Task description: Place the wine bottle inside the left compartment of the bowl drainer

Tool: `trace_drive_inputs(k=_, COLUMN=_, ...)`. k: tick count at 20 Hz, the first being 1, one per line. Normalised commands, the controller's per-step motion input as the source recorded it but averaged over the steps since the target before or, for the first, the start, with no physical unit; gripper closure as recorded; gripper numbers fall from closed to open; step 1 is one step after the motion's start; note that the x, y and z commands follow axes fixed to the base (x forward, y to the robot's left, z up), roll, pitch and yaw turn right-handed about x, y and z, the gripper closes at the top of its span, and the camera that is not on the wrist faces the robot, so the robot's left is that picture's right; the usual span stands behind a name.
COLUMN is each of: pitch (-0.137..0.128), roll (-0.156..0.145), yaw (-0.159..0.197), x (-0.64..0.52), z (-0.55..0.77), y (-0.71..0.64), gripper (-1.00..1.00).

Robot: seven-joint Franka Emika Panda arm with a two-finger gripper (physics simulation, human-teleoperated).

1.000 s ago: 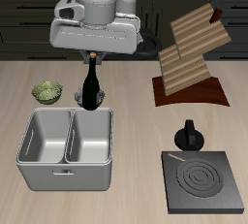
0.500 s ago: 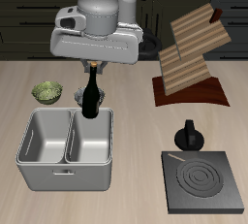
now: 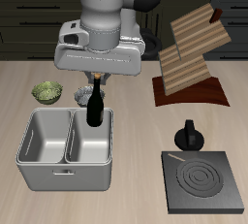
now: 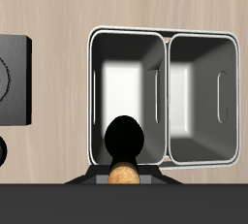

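the tool (image 3: 94, 76) is clamped on the wine bottle (image 3: 94, 105) neck; centre it over the left compartment (image 4: 127, 97) (rear rim close), then lower upright.

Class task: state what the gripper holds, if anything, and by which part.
The gripper holds the wine bottle by its capped neck, upright over the bowl drainer.

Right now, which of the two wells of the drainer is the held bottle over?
The wine bottle hangs over the bowl drainer's well nearer the burner plate, at its back rim.
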Motion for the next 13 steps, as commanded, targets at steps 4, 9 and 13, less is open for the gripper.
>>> trace_drive_inputs(k=4, pitch=0.027, roll=-0.014, yaw=-0.002, x=0.04, z=-0.31, y=-0.01, gripper=1.0)
trace_drive_inputs(k=9, pitch=0.039, roll=-0.01, yaw=-0.007, x=0.03, z=-0.36, y=-0.05, gripper=1.0)
trace_drive_inputs(k=13, pitch=0.023, roll=-0.007, yaw=-0.003, x=-0.01, z=-0.17, y=0.0, gripper=1.0)
